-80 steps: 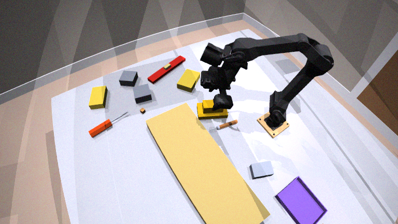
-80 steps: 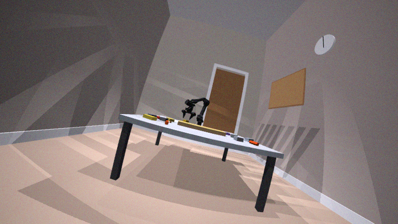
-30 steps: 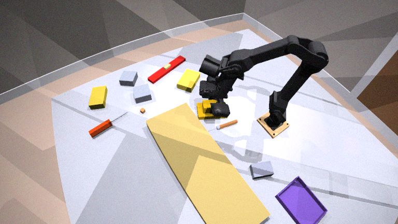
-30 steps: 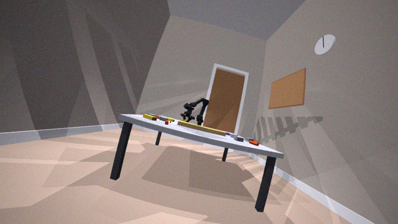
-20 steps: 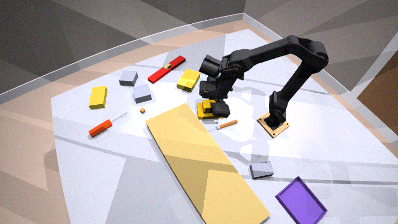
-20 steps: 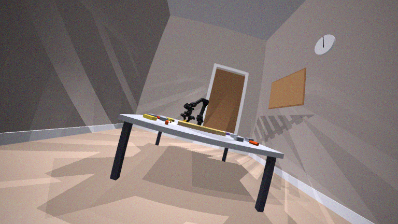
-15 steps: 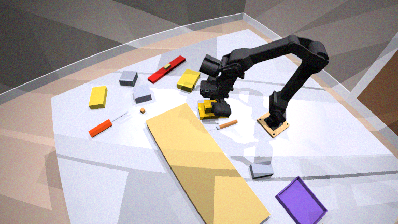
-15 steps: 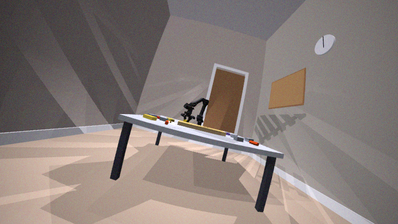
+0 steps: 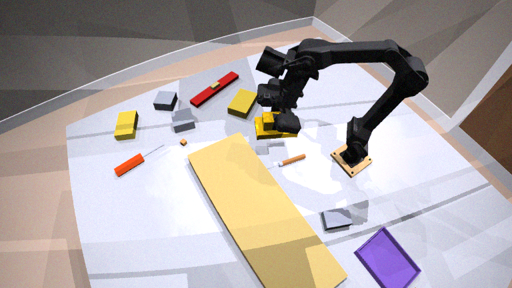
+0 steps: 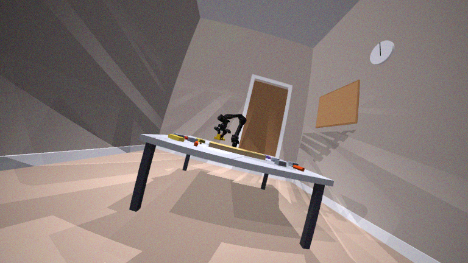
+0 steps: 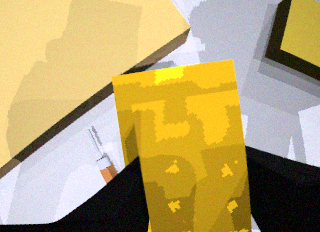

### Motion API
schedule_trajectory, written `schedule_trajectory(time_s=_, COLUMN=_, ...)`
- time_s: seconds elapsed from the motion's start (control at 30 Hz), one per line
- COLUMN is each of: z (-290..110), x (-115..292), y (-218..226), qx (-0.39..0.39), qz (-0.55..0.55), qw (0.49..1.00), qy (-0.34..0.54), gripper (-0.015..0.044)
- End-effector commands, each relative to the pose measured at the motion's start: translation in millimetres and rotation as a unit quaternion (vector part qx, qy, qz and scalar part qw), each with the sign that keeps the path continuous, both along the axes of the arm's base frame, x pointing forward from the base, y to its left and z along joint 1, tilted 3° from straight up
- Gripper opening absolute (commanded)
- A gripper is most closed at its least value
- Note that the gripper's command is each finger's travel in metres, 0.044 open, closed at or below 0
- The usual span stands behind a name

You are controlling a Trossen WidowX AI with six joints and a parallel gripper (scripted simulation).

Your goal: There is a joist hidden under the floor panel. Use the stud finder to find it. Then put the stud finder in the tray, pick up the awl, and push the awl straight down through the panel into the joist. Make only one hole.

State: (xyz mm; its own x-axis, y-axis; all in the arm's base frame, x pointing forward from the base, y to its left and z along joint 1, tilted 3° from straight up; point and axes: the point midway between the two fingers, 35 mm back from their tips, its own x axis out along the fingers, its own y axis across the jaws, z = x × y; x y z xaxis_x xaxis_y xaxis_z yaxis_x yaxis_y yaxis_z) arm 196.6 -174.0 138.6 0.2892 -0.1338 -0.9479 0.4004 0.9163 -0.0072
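My gripper (image 9: pixel 280 121) (image 10: pixel 220 134) (image 11: pixel 186 155) is shut on the yellow stud finder (image 9: pixel 263 129) (image 11: pixel 187 139) and holds it just off the table top, beside the far end of the floor panel. The floor panel (image 9: pixel 257 201) (image 10: pixel 237 150) (image 11: pixel 74 32) is a long pale-yellow board lying flat across the table's middle. The awl (image 9: pixel 293 159) (image 11: pixel 104 164), with a wooden handle and a thin metal tip, lies on the table between the panel and the arm's base. The purple tray (image 9: pixel 387 260) sits at the near right corner.
A yellow block (image 9: pixel 242 101) (image 11: pixel 300 32) lies just left of the gripper. A red level (image 9: pixel 214 89), two grey blocks (image 9: pixel 165 100) (image 9: pixel 183 121), another yellow block (image 9: pixel 126 124), a small brown cube (image 9: pixel 183 141) and an orange screwdriver (image 9: pixel 129 164) lie to the left. A grey block (image 9: pixel 336 219) lies near the tray.
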Motion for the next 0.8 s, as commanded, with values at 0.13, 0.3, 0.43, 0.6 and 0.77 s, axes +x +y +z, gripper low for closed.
schedule_trajectory(time_s=0.13, z=26, x=-2, y=2, qx=-0.007, qz=0.002, qw=1.000, qy=-0.006, gripper=0.0000)
schedule_trajectory(time_s=0.3, z=30, x=8, y=-1, qx=-0.008, qz=0.017, qw=1.000, qy=-0.006, gripper=0.0000)
schedule_trajectory(time_s=0.43, z=36, x=24, y=-3, qx=-0.009, qz=0.041, qw=0.999, qy=-0.006, gripper=0.0000)
schedule_trajectory(time_s=0.6, z=43, x=45, y=-6, qx=-0.011, qz=0.072, qw=0.997, qy=-0.006, gripper=0.0000)
schedule_trajectory(time_s=0.77, z=48, x=67, y=-7, qx=-0.013, qz=0.103, qw=0.995, qy=-0.005, gripper=0.0000)
